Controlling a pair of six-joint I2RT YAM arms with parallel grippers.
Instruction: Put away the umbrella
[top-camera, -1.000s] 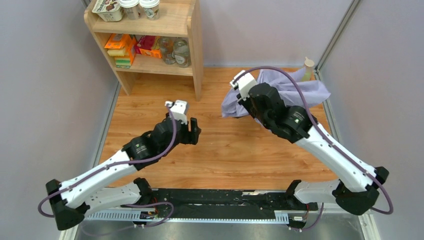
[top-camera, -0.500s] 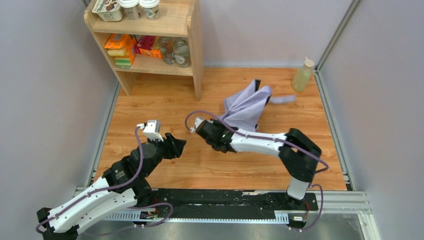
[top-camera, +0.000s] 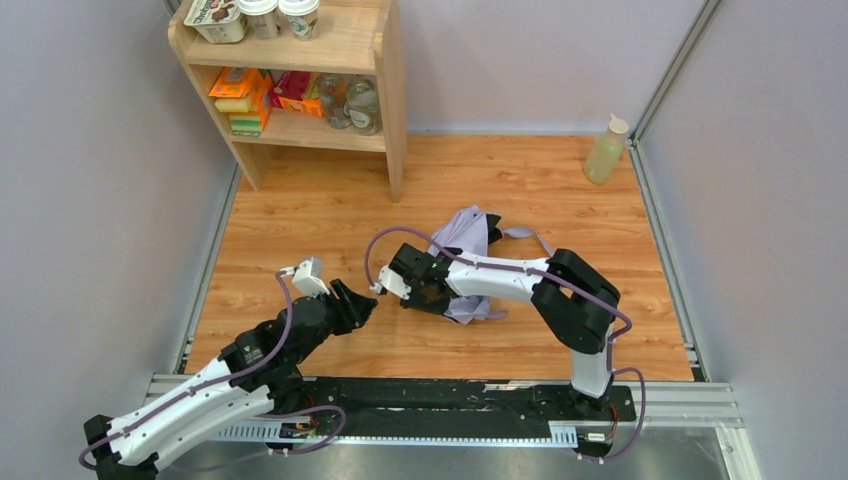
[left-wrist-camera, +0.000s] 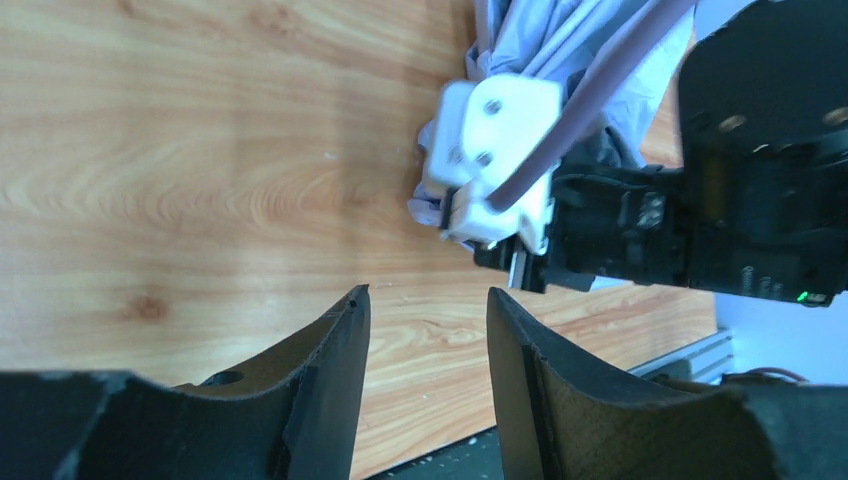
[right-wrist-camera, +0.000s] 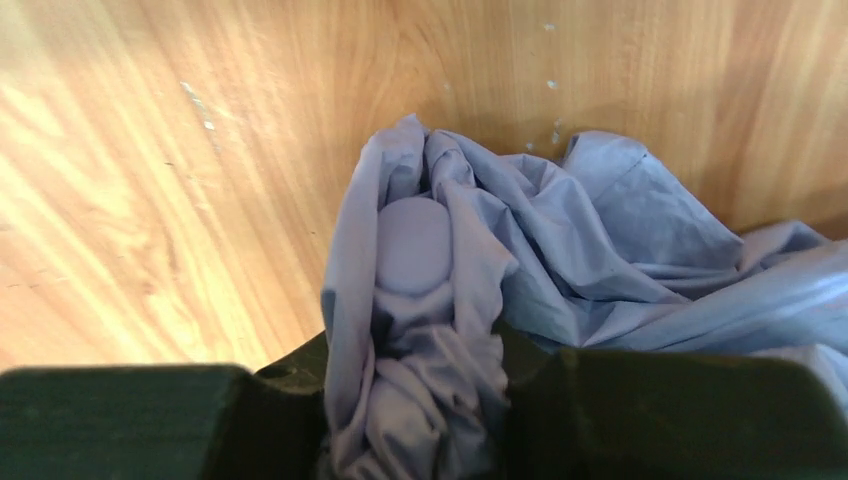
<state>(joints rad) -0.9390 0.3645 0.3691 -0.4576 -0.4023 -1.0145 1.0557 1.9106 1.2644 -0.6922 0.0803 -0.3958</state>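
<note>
The umbrella (top-camera: 466, 232) is a collapsed bundle of pale lilac fabric on the wooden floor at the centre, its strap trailing to the right. My right gripper (top-camera: 443, 299) is low over it and shut on it. In the right wrist view the fingers (right-wrist-camera: 420, 400) squeeze bunched fabric around a rounded lilac tip (right-wrist-camera: 413, 245). My left gripper (top-camera: 362, 300) is open and empty, just left of the right wrist. In the left wrist view its jaws (left-wrist-camera: 428, 335) stand apart over bare floor, with the umbrella fabric (left-wrist-camera: 530, 35) beyond them.
A wooden shelf (top-camera: 345, 75) with boxes and jars stands at the back left. A pale bottle (top-camera: 605, 152) stands in the back right corner. Grey walls close both sides. A metal rail (top-camera: 440, 400) runs along the near edge.
My right arm swung the umbrella from the back right down to the floor's centre, and the canopy collapsed into a bundle. My left arm pulled back toward the near left.
</note>
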